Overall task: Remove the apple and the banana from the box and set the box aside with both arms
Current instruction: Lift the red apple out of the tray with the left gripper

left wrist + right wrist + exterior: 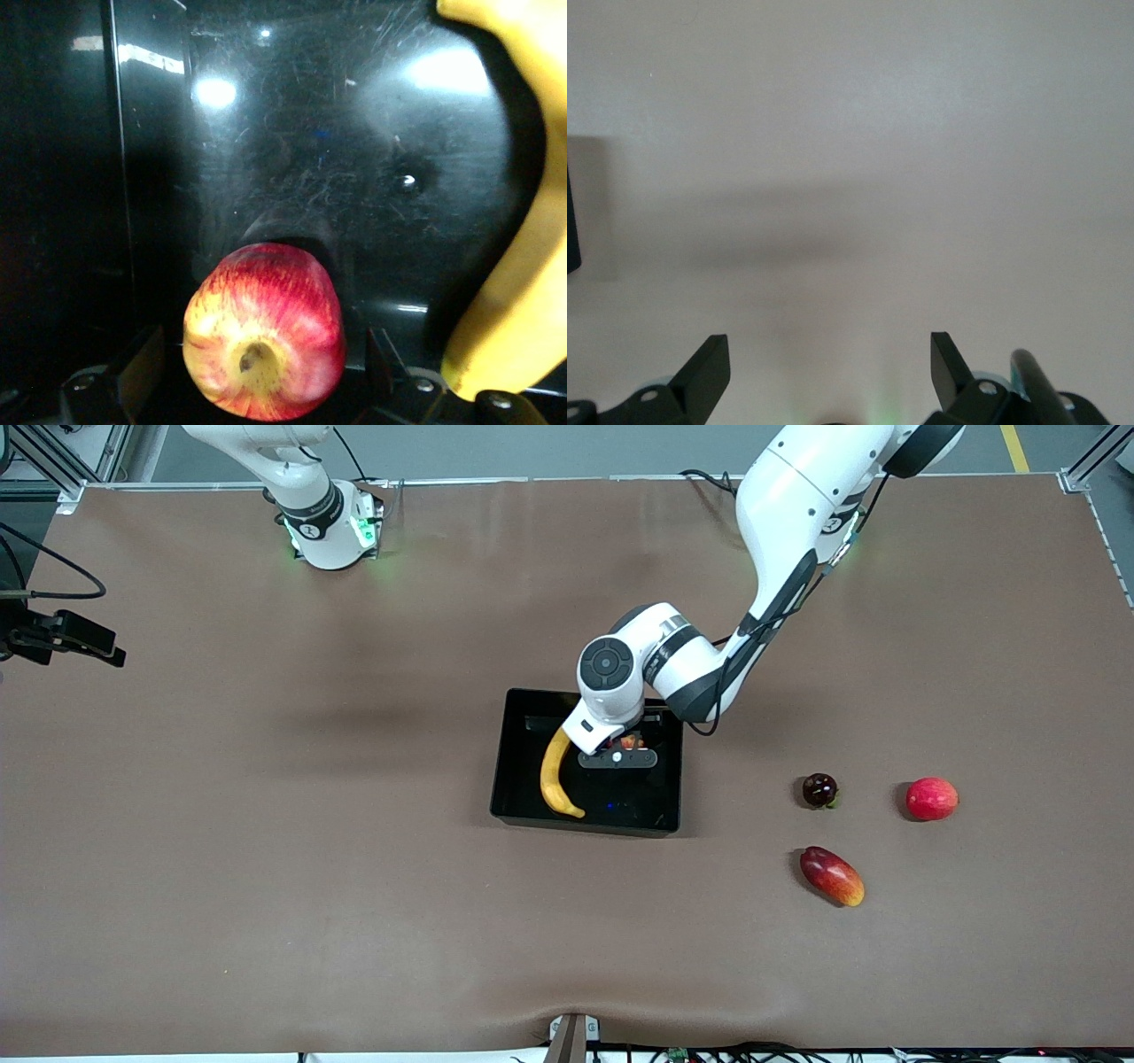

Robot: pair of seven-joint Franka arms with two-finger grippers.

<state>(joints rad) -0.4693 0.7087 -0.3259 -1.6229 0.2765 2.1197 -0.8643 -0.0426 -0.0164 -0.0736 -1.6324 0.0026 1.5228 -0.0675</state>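
left gripper [257, 372] jaws released around apple [264, 343] in box [518, 779] | banana [555, 775] beside | right gripper [830, 367] jaws released over counter [266, 868]

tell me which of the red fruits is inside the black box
The small red apple with yellow flecks, lying in the box beside the banana. The other red fruits sit out on the table.

Brown table mat [266, 868]; grey floor [549, 447]; aluminium frame [53, 460].
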